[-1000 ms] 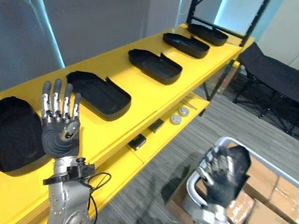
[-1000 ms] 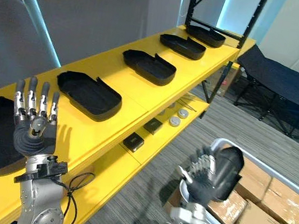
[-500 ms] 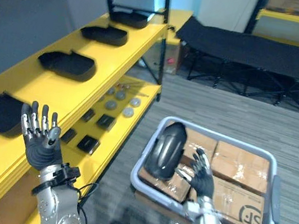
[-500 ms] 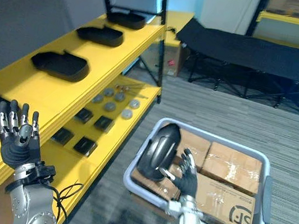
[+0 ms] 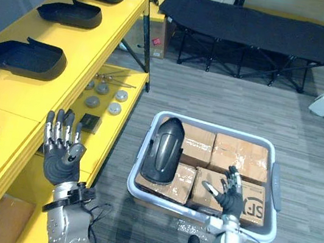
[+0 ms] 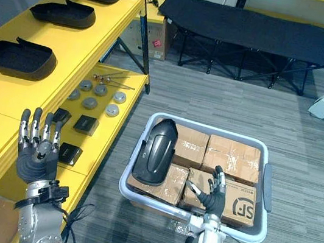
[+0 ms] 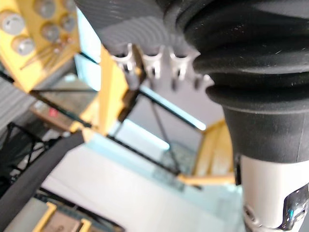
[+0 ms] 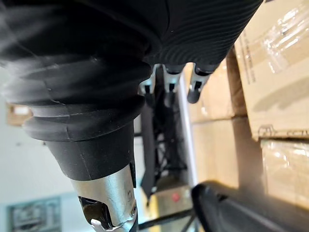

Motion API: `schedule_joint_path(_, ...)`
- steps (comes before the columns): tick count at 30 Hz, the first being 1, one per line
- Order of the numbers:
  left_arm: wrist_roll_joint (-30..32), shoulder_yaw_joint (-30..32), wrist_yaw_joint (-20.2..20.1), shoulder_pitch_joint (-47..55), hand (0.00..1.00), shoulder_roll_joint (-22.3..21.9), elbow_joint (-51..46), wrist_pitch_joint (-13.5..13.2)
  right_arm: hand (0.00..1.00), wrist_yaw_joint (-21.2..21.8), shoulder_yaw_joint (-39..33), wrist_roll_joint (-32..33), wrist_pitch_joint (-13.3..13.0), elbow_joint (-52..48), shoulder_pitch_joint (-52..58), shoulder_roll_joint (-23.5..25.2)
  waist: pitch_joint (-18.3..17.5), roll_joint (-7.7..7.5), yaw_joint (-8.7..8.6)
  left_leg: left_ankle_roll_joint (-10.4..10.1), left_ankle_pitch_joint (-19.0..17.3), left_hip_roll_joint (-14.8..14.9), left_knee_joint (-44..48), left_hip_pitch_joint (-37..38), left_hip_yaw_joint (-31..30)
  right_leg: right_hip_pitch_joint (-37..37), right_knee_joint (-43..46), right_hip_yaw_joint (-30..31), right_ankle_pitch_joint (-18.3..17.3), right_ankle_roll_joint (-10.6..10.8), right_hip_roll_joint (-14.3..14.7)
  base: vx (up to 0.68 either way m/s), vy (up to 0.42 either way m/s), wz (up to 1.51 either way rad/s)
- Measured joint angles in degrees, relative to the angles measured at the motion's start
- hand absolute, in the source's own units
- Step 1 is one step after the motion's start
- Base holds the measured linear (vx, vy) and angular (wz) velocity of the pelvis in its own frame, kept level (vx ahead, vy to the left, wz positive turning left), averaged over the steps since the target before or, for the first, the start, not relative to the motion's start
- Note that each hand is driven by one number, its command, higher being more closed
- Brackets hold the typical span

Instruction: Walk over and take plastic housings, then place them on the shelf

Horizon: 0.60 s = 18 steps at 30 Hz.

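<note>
- A dark grey plastic housing (image 5: 163,149) is lying in the bin (image 5: 275,187) at frame centre. It is a long, rounded shell and its glossy curved side is showing.
- The housing is resting on top of the cardboard boxes (image 5: 239,157), along the bin's left side.
- The bin is pale grey moulded plastic with rounded corners and a darker handle on its right wall. It is sitting on the carpet (image 5: 215,99).
- The boxes are brown, taped and flat-topped, and are packing the bin side by side.
- The right hand (image 5: 229,194) is hovering at lower centre-right over the near right box. Its fingers are spread and straight, gripping nothing, and it is apart from the housing.
- The left hand (image 5: 61,152) is standing upright at lower left, fingers straight and fanned, also empty, in front of the shelf's edge.
- The yellow shelf (image 5: 5,97) is running up the left side, smooth and painted.
- Its top level is carrying black housings (image 5: 25,57) in a row toward upper left, hollow side up and well apart.
- Its lower level is holding round grey discs (image 5: 114,108), flat black blocks (image 5: 90,122) and thin metal rods (image 5: 113,80).
- A black fabric cot (image 5: 258,22) on folding legs is spanning the top of the frame.
- The carpet is grey with fine stripes.
</note>
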Motion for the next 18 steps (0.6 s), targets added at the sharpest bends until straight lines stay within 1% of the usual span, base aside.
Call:
schedule_joint_path(1, 0.2, -0.2, 0.1, -0.3, 0.0, 0.0, 0.0, 0.0, 0.0, -0.5, 0.0, -0.3, 0.5, 1.7, -1.5, -0.3, 0.3, 0.23, 0.19, 0.0, 0.0, 0.0, 0.1, -0.4, -0.2, -0.2, 0.0, -0.1, 0.1, 0.0, 0.0, -0.08, -0.01, 0.14)
schedule_joint_path(2, 0.4, -0.5, 0.3, -1.2, 0.0, 0.0, 0.0, 0.0, 0.0, -1.5, -0.2, -0.5, 2.0, 5.2, -4.8, -1.0, 1.3, 0.61, 0.77, 0.0, 0.0, 0.0, 0.2, -0.8, -0.6, -0.4, -0.1, -0.2, 0.5, -0.3, 0.1, -0.1, -0.009, 0.13)
schedule_joint_path(3, 0.4, -1.0, 0.3, -1.8, 0.0, 0.0, 0.0, 0.0, 0.0, -3.0, -0.5, -0.7, 2.8, 9.4, -8.4, -1.3, 1.6, 0.71, 1.1, 0.0, 0.0, 0.0, 0.9, -2.5, -1.3, -1.0, -0.7, -0.8, 1.0, -0.4, 0.1, -0.09, -0.01, 0.16)
schedule_joint_path(4, 0.4, -1.3, 0.3, -2.3, 0.0, 0.0, 0.0, 0.1, 0.0, -4.2, -0.6, -1.0, 3.1, 11.2, -10.2, -1.3, 2.1, 0.68, 1.29, 0.0, 0.0, 0.0, 1.1, -3.0, -1.7, -1.0, -1.0, -1.2, 1.2, -0.4, 0.1, -0.09, -0.006, 0.23)
schedule_joint_path(5, 0.5, -2.0, 0.3, -3.1, 0.0, 0.0, -0.1, 0.1, 0.0, -6.3, -1.7, -1.1, 3.9, 14.6, -13.9, -1.7, 3.4, 0.44, 1.87, -0.1, 0.0, -0.1, 1.4, -3.5, -2.5, -0.9, -1.0, -1.6, 1.5, -0.6, 0.1, -0.07, 0.0, 0.19)
schedule_joint_path(6, 0.5, -2.4, 0.2, -3.5, 0.0, 0.1, -0.1, 0.1, 0.0, -7.3, -2.0, -1.1, 4.5, 15.9, -15.7, -1.7, 4.0, 0.33, 2.14, -0.1, 0.0, -0.2, 1.6, -3.7, -3.0, -0.9, -1.0, -1.9, 1.6, -0.7, 0.1, -0.1, 0.003, 0.2)
schedule_joint_path(8, 0.3, -3.9, 0.2, -3.7, 0.0, 0.1, -0.1, 0.9, 0.0, -10.6, -2.9, -1.0, 5.4, 19.3, -21.5, -2.4, 5.1, 0.18, 3.35, -0.1, 0.1, -0.2, 2.4, -4.6, -3.8, -0.9, -1.0, -3.0, 1.8, -0.8, 0.1, -0.08, 0.006, 0.2)
schedule_joint_path(10, 0.3, -5.1, 0.1, -4.0, 0.0, 0.3, 0.0, 1.3, 0.0, -11.5, -3.2, -1.0, 6.2, 21.5, -25.0, -3.3, 5.3, 0.3, 3.9, 0.0, 0.2, -0.5, 2.8, -5.4, -4.5, -1.0, -1.0, -3.4, 1.9, -0.8, -0.1, -0.04, 0.021, 0.17)
schedule_joint_path(11, 0.1, -6.2, 0.1, -4.5, 0.0, 0.3, 0.1, 1.6, 0.0, -11.5, -3.3, -0.9, 7.0, 23.8, -27.9, -4.2, 5.6, 0.37, 4.55, 0.1, 0.2, -0.7, 3.0, -5.7, -4.7, -1.0, -1.0, -3.6, 2.0, -0.7, -0.4, -0.04, 0.036, 0.22)
schedule_joint_path(12, -0.3, -7.5, -0.2, -5.4, 0.0, 0.3, 0.1, 1.9, 0.0, -11.5, -3.3, -0.9, 7.2, 26.5, -30.6, -5.3, 5.8, 0.51, 4.91, 0.4, 0.4, -1.3, 3.1, -6.4, -5.9, -0.9, -1.0, -4.7, 2.1, -0.6, -0.8, -0.03, 0.028, 0.24)
schedule_joint_path(13, -0.4, -7.7, -0.4, -5.6, 0.0, 0.3, 0.2, 2.0, 0.0, -11.5, -3.3, -0.9, 7.3, 26.9, -31.0, -5.5, 5.9, 0.58, 4.96, 0.4, 0.5, -1.4, 3.1, -6.4, -6.1, -0.8, -1.0, -4.9, 2.1, -0.5, -0.8, -0.03, 0.028, 0.26)
schedule_joint_path(14, -0.4, -9.2, -1.0, -6.0, 0.0, 0.3, 0.3, 2.3, 0.0, -11.7, -3.3, -0.9, 7.3, 28.2, -32.7, -6.0, 6.4, 0.76, 5.41, 0.5, 0.5, -1.5, 3.2, -6.4, -6.3, -0.7, -1.0, -5.4, 2.4, -0.7, -0.9, -0.04, 0.028, 0.17)
schedule_joint_path(15, -0.4, -10.5, -1.8, -6.8, 0.0, 0.6, 0.6, 2.6, 0.0, -12.1, -3.3, -0.9, 7.8, 29.4, -34.5, -6.7, 6.9, 1.24, 6.1, 0.7, 0.6, -1.8, 3.5, -6.9, -6.7, -0.7, -1.0, -6.2, 2.5, -0.7, -1.3, -0.05, 0.038, 0.2)
schedule_joint_path(18, -0.8, -13.4, -3.3, -8.5, 0.0, 2.1, 2.1, 3.6, 0.0, -12.4, -3.2, -1.0, 8.5, 33.5, -39.1, -8.1, 7.8, 2.29, 6.43, 0.9, 0.7, -2.4, 4.5, -8.2, -8.2, -0.7, -0.6, -7.5, 2.5, -0.7, -1.8, -0.05, 0.041, 0.2)
